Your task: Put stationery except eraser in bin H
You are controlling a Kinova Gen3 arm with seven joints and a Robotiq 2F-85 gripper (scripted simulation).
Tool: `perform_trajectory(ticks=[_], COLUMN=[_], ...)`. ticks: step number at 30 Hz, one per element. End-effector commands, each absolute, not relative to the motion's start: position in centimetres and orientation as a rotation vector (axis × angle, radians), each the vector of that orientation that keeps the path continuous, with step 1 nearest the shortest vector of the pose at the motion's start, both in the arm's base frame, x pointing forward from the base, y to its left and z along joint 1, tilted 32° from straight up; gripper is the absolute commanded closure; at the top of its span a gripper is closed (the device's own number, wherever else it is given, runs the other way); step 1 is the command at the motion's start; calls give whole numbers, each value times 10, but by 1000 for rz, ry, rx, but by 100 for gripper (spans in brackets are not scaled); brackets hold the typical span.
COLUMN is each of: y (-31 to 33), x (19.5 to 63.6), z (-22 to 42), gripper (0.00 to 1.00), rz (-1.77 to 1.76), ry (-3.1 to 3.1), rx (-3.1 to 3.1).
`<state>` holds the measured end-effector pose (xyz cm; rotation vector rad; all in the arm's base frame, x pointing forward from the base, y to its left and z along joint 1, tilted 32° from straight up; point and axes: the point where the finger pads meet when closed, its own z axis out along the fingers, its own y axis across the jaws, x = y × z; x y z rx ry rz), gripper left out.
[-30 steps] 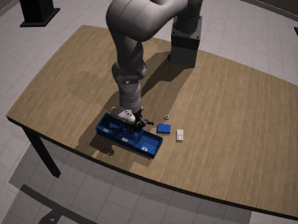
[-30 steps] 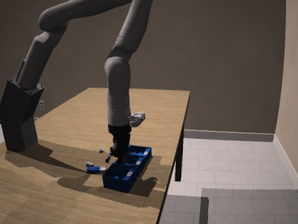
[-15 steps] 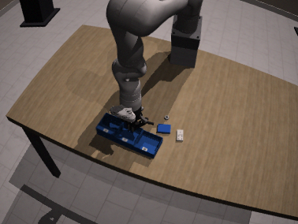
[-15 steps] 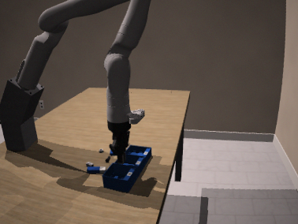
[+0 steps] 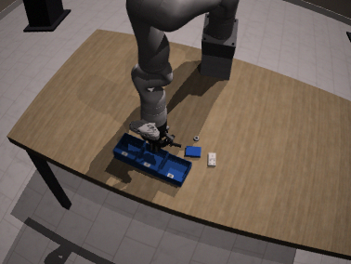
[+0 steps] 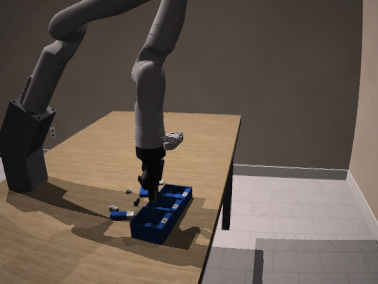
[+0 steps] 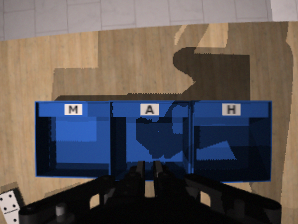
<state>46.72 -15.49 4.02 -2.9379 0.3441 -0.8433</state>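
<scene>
Wrist view: blue, straight-walled bin H [image 5: 119, 152] [image 6: 146, 232] [image 7: 257, 111], white label, black letter, shadowed inside; my end effector [image 5: 156, 148] [image 6: 153, 198] [image 7: 149, 170] is nearly closed.

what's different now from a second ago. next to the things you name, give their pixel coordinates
The gripper [image 5: 154, 147] [image 6: 153, 199] [image 7: 149, 170] has risen a little above the bins [image 5: 149, 168] [image 6: 147, 233] [image 7: 100, 110]. Its fingers are nearly together with nothing between them; no grasp or release shows. The bins, blue block [image 5: 193, 151] [image 6: 144, 192] and white domino [image 5: 212, 159] [image 7: 9, 206] stayed put.
</scene>
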Motion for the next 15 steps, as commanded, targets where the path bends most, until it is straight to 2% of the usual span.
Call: perform_trajectory(ticks=[1,15], y=[-157,-157], x=[464,452], z=[50,69], gripper=[91,91], rz=[-854,-854], ry=[348,348], rx=[-2937,-2937])
